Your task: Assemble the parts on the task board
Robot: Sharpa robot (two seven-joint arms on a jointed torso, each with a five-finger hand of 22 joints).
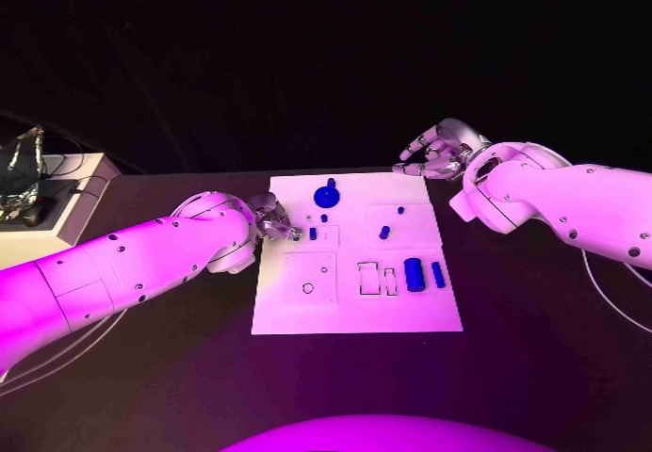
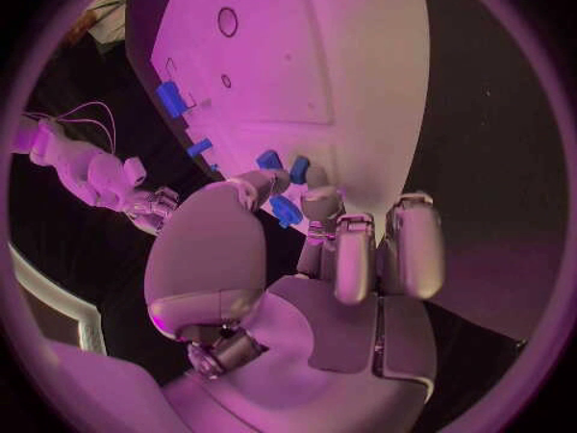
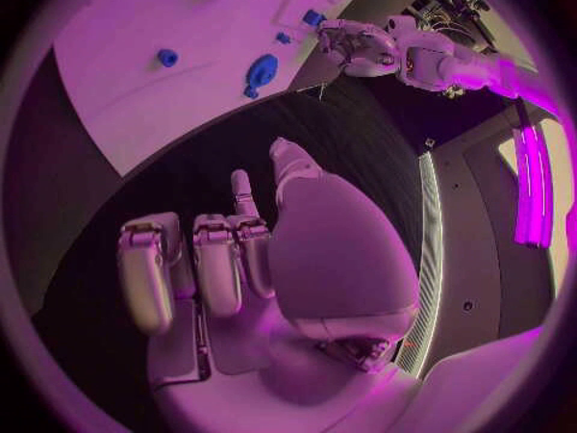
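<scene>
- Where the left arm enters over the table, the left hand (image 1: 276, 224) hovers over the left edge of the white task board (image 1: 356, 320), its fingertips (image 2: 320, 202) above the small blue parts (image 2: 287, 211)
- On the board's upper middle lies a round blue knob-shaped part (image 1: 328, 196); a small blue peg (image 1: 384, 232) lies right of centre
- Lower right on the board, a thick blue cylinder (image 1: 413, 274) lies beside a slimmer blue bar (image 1: 437, 274)
- The right hand (image 1: 437, 151) hovers off the board's far right corner, fingers loosely curled, grasping nothing
</scene>
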